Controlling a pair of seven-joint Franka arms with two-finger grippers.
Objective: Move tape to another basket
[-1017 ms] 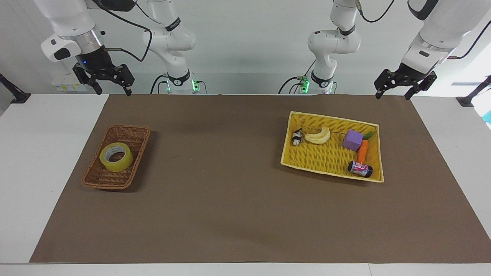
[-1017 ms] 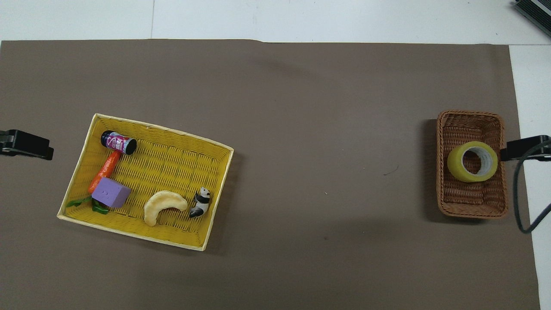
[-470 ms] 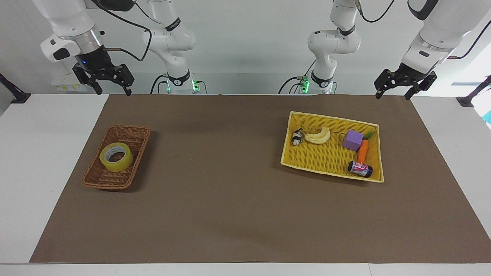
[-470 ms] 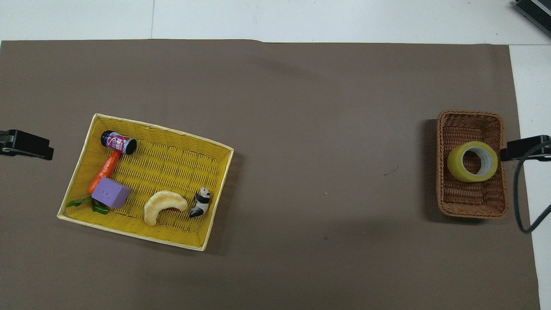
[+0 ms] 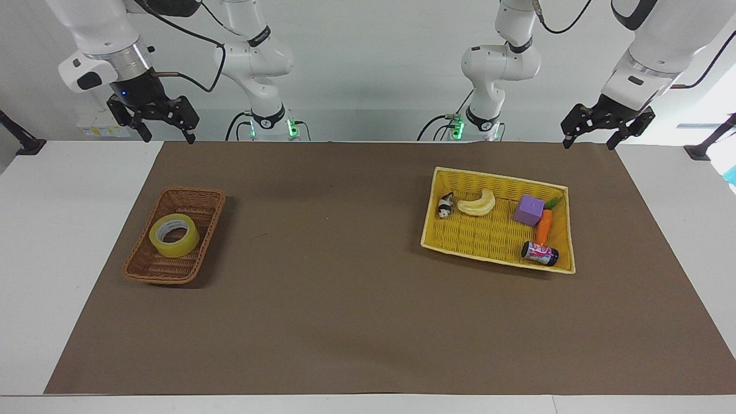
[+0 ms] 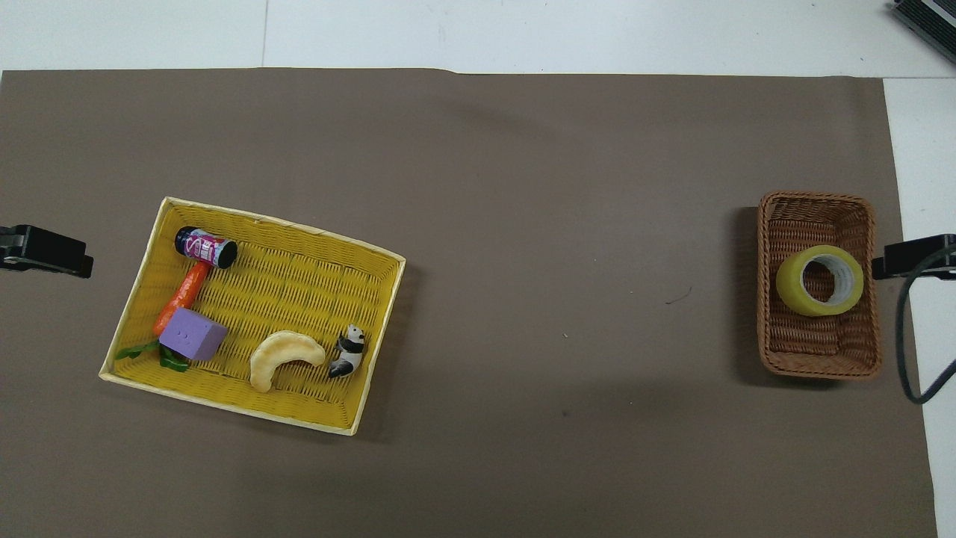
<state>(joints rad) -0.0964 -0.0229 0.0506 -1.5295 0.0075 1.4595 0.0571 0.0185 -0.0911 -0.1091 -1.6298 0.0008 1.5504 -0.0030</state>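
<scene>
The tape point(image 5: 174, 234), a yellowish roll with a pale core, lies flat in the small brown wicker basket point(image 5: 195, 198) toward the right arm's end of the table; it also shows in the overhead view point(image 6: 819, 280), in the same basket point(image 6: 815, 205). My right gripper point(image 5: 169, 137) hangs open and empty in the air over the table edge by the robots, apart from the basket. One of its fingers point(image 6: 907, 256) shows beside the basket from above. My left gripper point(image 5: 589, 144) waits open and empty over its own end of the table.
A larger yellow basket point(image 5: 494, 177) toward the left arm's end holds a pale banana point(image 5: 478, 203), a panda figure point(image 5: 444, 207), a purple block point(image 5: 528, 210), a carrot point(image 5: 543, 225) and a small can point(image 5: 539, 253). A brown mat point(image 5: 345, 299) covers the table.
My right gripper has barely moved. The tape, both baskets and the left arm have not moved.
</scene>
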